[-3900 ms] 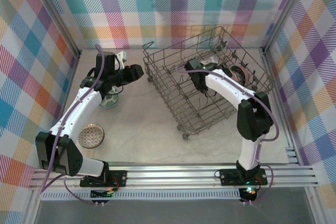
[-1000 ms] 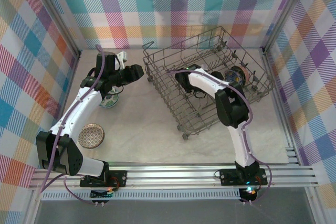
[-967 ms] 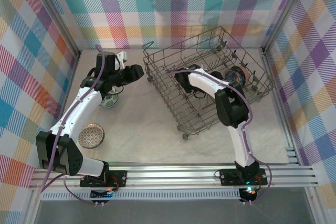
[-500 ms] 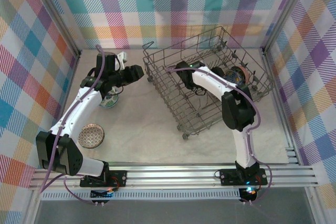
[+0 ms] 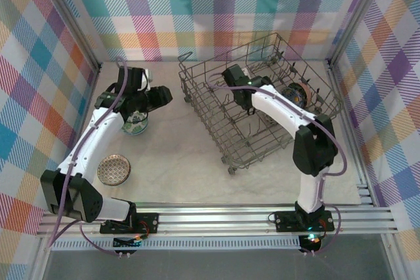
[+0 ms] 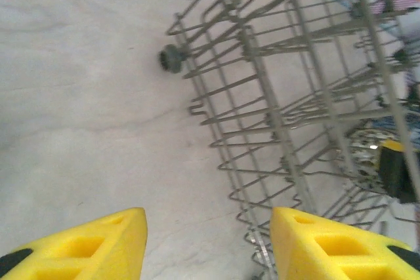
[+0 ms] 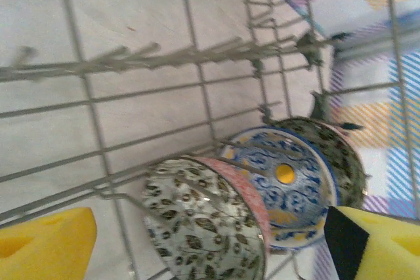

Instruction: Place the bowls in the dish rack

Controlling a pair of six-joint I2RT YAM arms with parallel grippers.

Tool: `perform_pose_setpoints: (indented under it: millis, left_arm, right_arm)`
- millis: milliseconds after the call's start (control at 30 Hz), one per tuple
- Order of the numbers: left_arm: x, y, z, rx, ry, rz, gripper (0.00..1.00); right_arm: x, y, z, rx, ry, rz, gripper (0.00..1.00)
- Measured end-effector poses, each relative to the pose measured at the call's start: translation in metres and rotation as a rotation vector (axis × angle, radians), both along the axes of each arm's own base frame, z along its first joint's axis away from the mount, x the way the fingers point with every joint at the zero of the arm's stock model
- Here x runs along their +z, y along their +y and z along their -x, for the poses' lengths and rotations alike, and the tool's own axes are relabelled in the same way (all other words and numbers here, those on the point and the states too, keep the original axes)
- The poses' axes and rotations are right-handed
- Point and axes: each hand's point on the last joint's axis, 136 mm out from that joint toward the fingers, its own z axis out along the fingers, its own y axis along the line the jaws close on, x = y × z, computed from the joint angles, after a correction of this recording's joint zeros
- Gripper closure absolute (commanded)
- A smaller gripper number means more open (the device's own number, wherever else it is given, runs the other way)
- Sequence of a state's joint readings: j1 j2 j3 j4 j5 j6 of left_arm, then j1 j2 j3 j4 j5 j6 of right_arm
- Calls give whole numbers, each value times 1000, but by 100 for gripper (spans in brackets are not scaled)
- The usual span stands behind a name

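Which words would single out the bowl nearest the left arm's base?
Left of the dish rack, two lie on the table. It is the tan-brown bowl nearer the front rail, lying alone; the green bowl sits farther back, partly beneath the left arm.

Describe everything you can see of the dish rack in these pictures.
The dish rack is a large, square, open-topped basket of thin grey metal wire. It has rows of upright prongs inside and a small wheel at a corner. It sits skewed on the pale table, right of centre. Three patterned bowls stand on edge between the prongs on its right side.
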State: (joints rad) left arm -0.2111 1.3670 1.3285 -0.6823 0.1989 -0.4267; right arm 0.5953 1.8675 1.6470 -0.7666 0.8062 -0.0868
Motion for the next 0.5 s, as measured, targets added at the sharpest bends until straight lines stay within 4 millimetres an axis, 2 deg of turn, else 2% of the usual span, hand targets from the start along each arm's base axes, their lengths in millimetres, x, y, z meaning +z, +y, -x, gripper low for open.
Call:
perform_pose_setpoints:
  millis: [233,400,500]
  left_arm:
    - [3,37,37,113,82,-138,44]
    - [1,64,76,213,152,-210,43]
    - [-8,75,91,264,198,-227,41]
  right_arm:
    - [32,31,15,165,-6,-263,6]
    - [30,49,31,267,66,-419,3]
    - [30,57,38,317,106,-497,2]
